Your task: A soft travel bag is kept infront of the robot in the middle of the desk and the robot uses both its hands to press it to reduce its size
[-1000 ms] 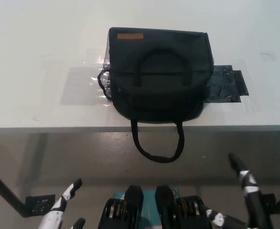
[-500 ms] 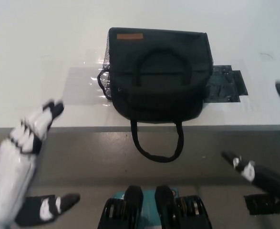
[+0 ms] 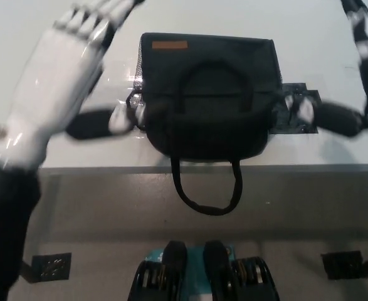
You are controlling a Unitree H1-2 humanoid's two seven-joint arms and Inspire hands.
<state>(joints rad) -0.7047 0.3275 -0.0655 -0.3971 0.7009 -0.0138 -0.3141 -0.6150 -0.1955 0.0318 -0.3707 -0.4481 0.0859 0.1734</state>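
Since half a second ago both hands have risen from below the worktop point(image 3: 58, 37) edge to flank the bag point(image 3: 207, 94). The left hand point(image 3: 58, 88) hovers to the bag's left, fingers spread, holding nothing. The right hand point(image 3: 353, 81) is partly out of frame, so I cannot tell its finger state. The bag sits mid-worktop near the front edge, one strap point(image 3: 207, 188) hanging over. Risk: uneven pressing could push the bag off that edge. A small orange label point(image 3: 170, 45) shows no readable writing.
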